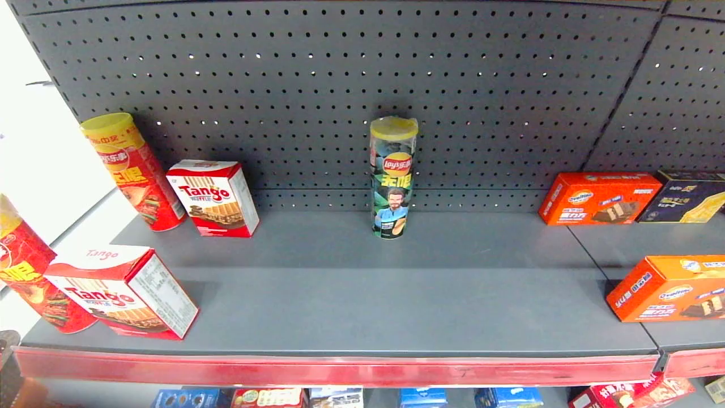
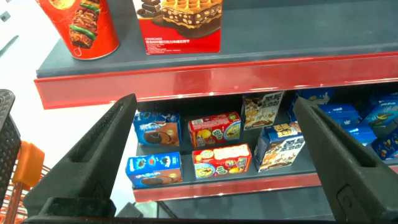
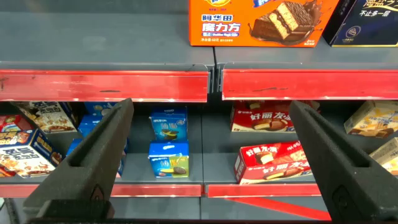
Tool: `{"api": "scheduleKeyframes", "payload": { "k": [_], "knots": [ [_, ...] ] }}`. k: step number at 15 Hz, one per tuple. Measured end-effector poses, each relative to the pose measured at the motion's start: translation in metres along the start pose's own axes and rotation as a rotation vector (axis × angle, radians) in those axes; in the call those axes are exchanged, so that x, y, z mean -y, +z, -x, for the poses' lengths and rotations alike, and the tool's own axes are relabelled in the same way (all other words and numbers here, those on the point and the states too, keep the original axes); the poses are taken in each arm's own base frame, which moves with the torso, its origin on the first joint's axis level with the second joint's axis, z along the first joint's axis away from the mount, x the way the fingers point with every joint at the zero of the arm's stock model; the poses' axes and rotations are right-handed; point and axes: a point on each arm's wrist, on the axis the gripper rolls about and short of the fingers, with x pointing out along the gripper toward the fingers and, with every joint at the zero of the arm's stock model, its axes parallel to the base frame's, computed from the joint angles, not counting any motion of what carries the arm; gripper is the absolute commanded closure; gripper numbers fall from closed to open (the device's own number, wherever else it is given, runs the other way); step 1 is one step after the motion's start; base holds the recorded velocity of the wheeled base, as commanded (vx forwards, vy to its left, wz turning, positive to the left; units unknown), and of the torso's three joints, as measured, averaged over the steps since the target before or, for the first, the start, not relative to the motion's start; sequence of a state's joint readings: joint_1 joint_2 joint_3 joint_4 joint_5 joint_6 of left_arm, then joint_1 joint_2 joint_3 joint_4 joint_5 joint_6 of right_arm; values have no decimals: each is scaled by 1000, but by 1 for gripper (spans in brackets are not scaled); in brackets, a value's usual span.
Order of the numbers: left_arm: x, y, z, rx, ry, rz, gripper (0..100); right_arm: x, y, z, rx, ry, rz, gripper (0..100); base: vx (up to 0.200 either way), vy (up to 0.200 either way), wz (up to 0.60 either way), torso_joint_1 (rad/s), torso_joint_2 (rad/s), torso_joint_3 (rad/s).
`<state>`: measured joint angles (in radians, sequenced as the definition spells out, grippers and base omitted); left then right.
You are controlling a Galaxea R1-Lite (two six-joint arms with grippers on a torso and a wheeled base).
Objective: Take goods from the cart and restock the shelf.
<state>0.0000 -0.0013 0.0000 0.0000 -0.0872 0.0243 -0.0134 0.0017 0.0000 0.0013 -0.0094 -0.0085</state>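
Left gripper (image 2: 214, 104): fingers (image 2: 99, 155) spread wide, nothing between them; facing the shelf's red front rail (image 2: 211, 74).
Right gripper (image 3: 211, 106): fingers (image 3: 93, 162) spread wide, holding nothing; facing the rail where two shelf bays meet.
Mesh basket (image 2: 7, 143): one, black, its edge just beside the left gripper.
Small boxes (image 2: 214, 129): blue and red, in rows on the level below; count unclear.
Shelf (image 1: 362, 294): grey, with a perforated back panel (image 1: 340, 68).
Green chip can (image 1: 392, 177): one, upright, mid-shelf at the back, well apart from other goods.
Red chip cans (image 1: 135, 170): two, left end, one behind, one in front.
Wafer boxes (image 1: 214, 196): two, each just beside a red can.
Orange chocolate boxes (image 1: 599, 197): two, right end.
Dark box (image 1: 688, 201): one, beside the rear orange box.
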Motion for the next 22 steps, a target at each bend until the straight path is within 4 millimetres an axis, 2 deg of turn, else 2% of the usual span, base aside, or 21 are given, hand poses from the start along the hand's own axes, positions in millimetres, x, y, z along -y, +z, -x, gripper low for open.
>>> {"api": "scheduleKeyframes", "payload": {
  "k": [7, 18, 22],
  "knots": [
    [0, 0, 0, 0, 0, 0, 0, 0, 0, 0, 0, 0, 0, 0, 0, 0, 0, 0, 0, 0],
    [0, 0, 0, 0, 1, 1, 0, 0, 0, 0, -1, -3, 2, 0, 0, 0, 600, 3, 4, 2],
    [0, 0, 0, 0, 1, 0, 0, 0, 0, 0, 0, -3, 0, 0, 0, 0, 0, 0, 0, 0]
  ]
}}
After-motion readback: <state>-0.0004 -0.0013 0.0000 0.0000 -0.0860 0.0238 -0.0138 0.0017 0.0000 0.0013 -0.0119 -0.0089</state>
